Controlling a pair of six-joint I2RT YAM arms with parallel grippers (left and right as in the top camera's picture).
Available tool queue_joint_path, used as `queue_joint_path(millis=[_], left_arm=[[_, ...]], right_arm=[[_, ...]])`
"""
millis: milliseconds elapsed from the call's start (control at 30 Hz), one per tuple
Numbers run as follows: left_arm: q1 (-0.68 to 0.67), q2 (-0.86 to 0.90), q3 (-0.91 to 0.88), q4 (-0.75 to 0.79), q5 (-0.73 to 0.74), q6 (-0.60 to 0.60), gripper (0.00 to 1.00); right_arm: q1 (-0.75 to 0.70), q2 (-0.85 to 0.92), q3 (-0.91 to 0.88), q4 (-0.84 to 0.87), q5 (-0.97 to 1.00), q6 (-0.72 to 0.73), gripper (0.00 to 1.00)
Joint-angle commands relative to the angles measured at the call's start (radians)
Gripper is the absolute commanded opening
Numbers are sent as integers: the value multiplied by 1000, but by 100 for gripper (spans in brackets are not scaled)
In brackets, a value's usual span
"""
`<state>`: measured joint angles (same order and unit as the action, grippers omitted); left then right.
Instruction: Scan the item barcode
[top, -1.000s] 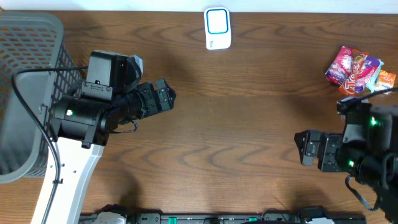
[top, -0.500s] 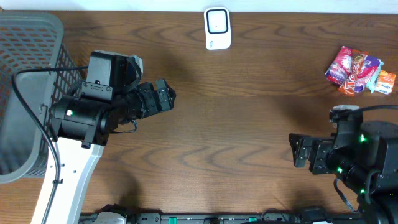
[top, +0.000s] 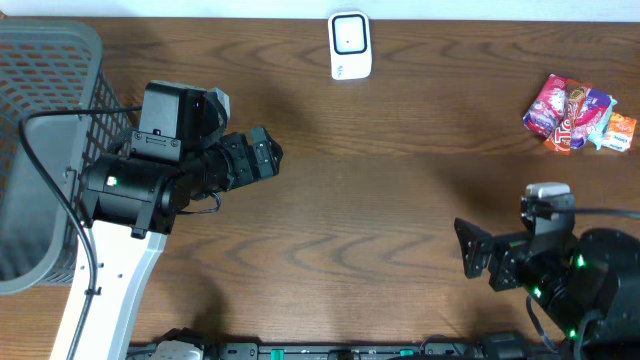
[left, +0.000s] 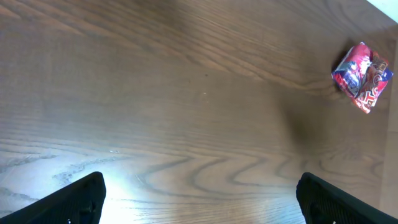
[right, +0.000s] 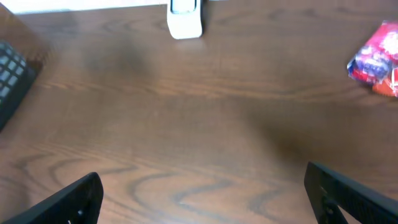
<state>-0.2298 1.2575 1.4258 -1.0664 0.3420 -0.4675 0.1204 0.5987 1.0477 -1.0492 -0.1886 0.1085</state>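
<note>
Basket (top: 60, 45) far left, scanner (top: 350, 45) top centre, snack packets (top: 575, 112) right

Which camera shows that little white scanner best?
Overhead: the white scanner shows whole, window and all. The right wrist view cuts off its top at the frame edge; the left wrist view misses it entirely.

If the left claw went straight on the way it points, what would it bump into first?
Probably just the bare table; the left gripper aims well short of the snack packet, though depth is unclear.
</note>
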Motion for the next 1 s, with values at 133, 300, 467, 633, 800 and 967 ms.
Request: queue_joint_path(millis=[133, 300, 467, 633, 800, 967], left_arm=[[4, 3, 11, 1, 5, 6, 98], [4, 3, 11, 1, 5, 6, 98], [4, 3, 11, 1, 5, 6, 98], [4, 3, 11, 1, 5, 6, 98], [4, 3, 11, 1, 5, 6, 98], [4, 3, 11, 1, 5, 6, 98]], right_arm=[[5, -93, -113, 95, -17, -41, 99], [5, -190, -206, 166, -35, -81, 99], [5, -288, -304, 230, -36, -88, 99], [9, -357, -400, 314, -43, -88, 99], [13, -414, -497, 424, -42, -88, 99], [13, -455, -586, 526, -42, -88, 99]])
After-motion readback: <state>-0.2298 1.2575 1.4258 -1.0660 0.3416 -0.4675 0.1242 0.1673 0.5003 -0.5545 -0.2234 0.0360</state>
